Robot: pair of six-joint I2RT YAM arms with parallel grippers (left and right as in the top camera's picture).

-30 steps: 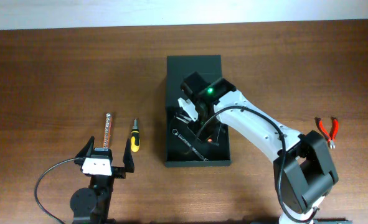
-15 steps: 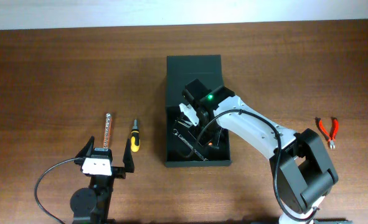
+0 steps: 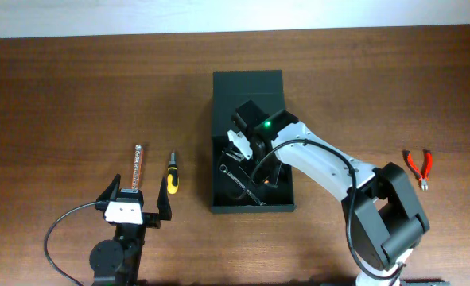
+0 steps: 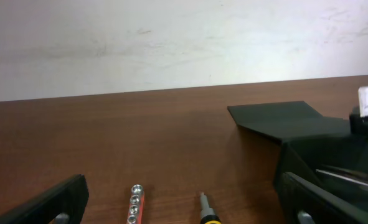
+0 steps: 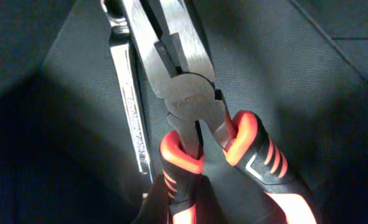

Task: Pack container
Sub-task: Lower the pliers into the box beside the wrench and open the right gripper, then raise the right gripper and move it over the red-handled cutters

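Right claw [image 3: 241, 152] was down inside the container [image 3: 250, 86], about mid-length, near the middle of its width. Claw was pressed together. Wrist cam was filled by orange-handled pliers [image 5: 190, 102] with the handles running out of frame toward the claw. Only the fingertips were visible, so I couldn't confirm whether it was pinching them or had let go.

The pliers lay nose-away from the camera, roughly parallel to and just beside a steel wrench [image 5: 131, 106] on the container floor.

Container sat mid-table, long axis running near-to-far, with the lid flap open and lying flat at the far end. The right arm was clearly the nearer one. From the left claw [image 3: 137, 200] the container lay ahead and to the right, well apart.

Left claw was spread wide, empty and parked at the near edge. The screwdriver [image 3: 172, 175] and a bit rail [image 3: 137, 165] lay just ahead of it, both pointing near-to-far and apart from each other.

A second pair of red pliers [image 3: 419, 167] sat alone on the table [image 3: 60, 95] far right, on the right arm's side.

My read: the next move was opening the right claw. The walls were close on both sides, so lift vertically before any traverse. There was plenty of bare table on both sides. The loose items left of the box suited the left arm, the red pliers the right.
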